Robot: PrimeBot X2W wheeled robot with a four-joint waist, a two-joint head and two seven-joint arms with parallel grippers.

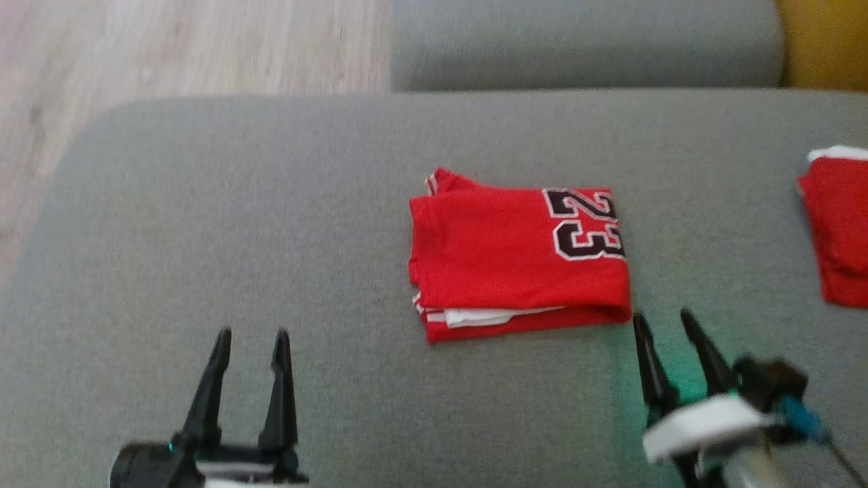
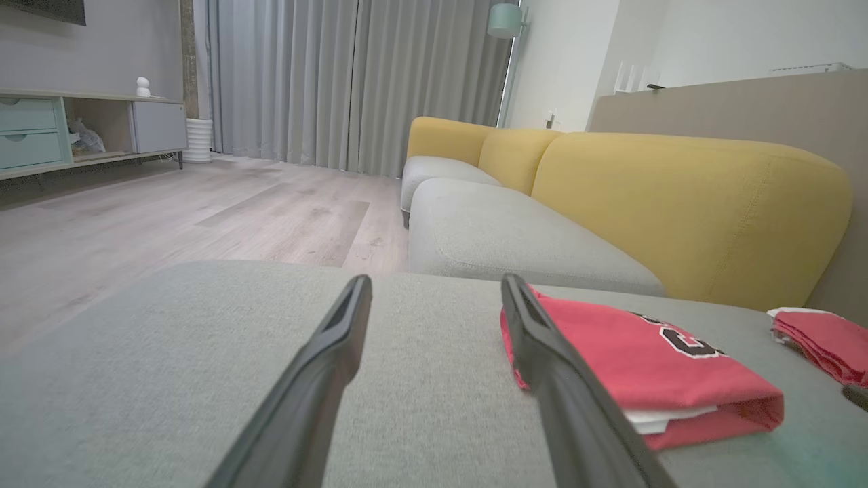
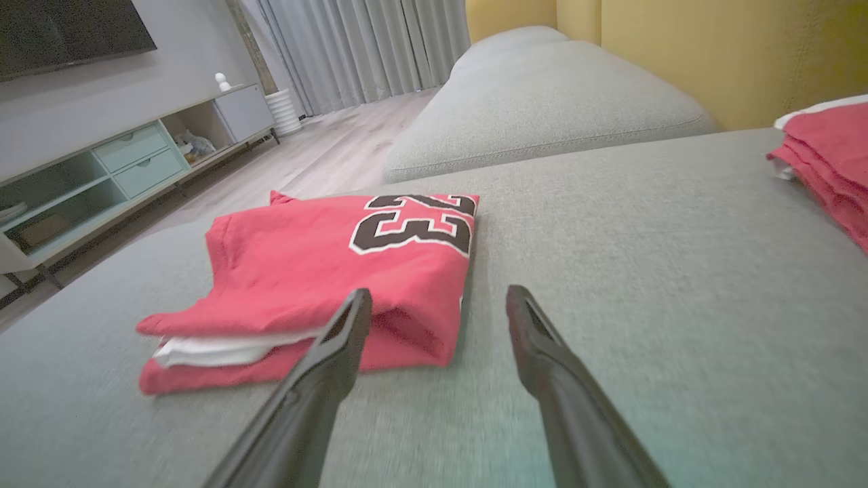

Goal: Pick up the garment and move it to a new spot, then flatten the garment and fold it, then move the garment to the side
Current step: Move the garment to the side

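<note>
The garment (image 1: 515, 254) is a red jersey with a black "23", folded into a rectangle in the middle of the grey cushion; a white inner layer peeks out at its near edge. It lies flat in the left wrist view (image 2: 651, 359) and in the right wrist view (image 3: 325, 271). My left gripper (image 1: 252, 333) stands open and empty to the jersey's near left, well apart from it (image 2: 435, 285). My right gripper (image 1: 662, 316) is open and empty just off the jersey's near right corner (image 3: 439, 295), with its left finger (image 3: 339, 339) close to the fold.
Another folded red garment (image 1: 837, 230) lies at the cushion's right edge (image 3: 827, 156). The grey cushion (image 1: 203, 224) drops to wooden floor (image 1: 169, 47) at the left. A second grey seat (image 1: 583, 41) and a yellow backrest (image 2: 685, 203) lie beyond.
</note>
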